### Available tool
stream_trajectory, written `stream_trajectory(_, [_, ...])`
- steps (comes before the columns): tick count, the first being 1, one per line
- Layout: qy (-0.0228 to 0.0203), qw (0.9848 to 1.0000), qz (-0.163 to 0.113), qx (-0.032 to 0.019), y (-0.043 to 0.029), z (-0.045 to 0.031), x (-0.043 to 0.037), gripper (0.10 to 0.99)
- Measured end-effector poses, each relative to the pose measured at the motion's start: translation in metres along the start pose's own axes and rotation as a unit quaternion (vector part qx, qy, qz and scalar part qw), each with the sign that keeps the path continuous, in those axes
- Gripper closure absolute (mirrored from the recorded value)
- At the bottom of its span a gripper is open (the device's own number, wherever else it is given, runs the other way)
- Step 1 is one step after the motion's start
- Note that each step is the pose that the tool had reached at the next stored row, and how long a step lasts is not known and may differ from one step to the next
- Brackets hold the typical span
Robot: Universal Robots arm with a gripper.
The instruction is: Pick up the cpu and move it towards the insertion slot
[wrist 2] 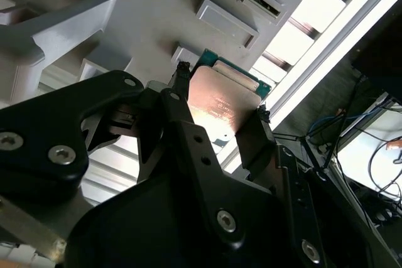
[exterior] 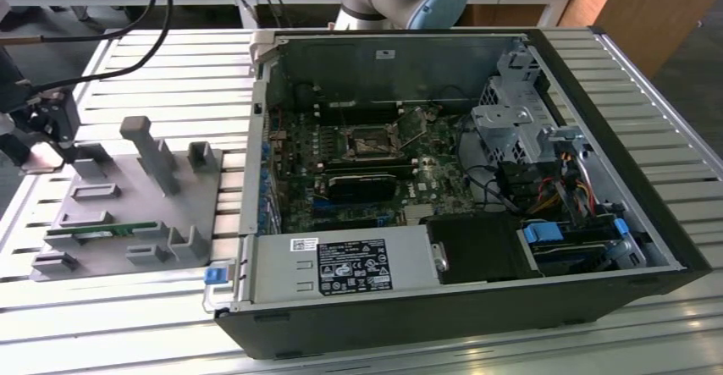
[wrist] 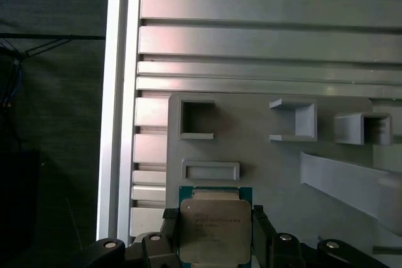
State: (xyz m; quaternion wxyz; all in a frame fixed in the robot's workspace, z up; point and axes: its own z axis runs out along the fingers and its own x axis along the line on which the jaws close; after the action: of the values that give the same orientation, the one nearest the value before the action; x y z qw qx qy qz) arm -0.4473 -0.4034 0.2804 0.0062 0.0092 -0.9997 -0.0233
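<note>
At the exterior view's left, the claw [exterior: 43, 148] hangs above the slatted bench [exterior: 169, 62], just left of the grey tray [exterior: 113, 214]. In both wrist views we see it clenched on the cpu [wrist: 213, 230], one finger on each of two opposite edges.

We judge the pick done: the chip looks clear of the tray, with the tray's empty recesses beyond it, and the carry has barely begun.

The cpu is slightly oblong, its long axis running between the two free edges. Its silvery lid faces the wrist cameras, a green rim shows around it, and the two free edges run parallel to the fingers' line. It seems roughly level, though we cannot be sure.

Well to the right sits the open case [exterior: 384, 57], and the slot [exterior: 367, 144] lies on the board inside it, far from the claw. By our reckoning the move calls for a long travel right, enough height to clear the case wall, a firm grip, and the chip kept flat and squared to the socket frame.
</note>
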Motion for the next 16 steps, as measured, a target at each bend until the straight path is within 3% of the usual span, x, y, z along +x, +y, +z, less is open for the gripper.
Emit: stream_trajectory(16, [0.0000, 1.0000, 0.000, 0.0000, 0.0013, -0.0104, 0.0001, 0.541])
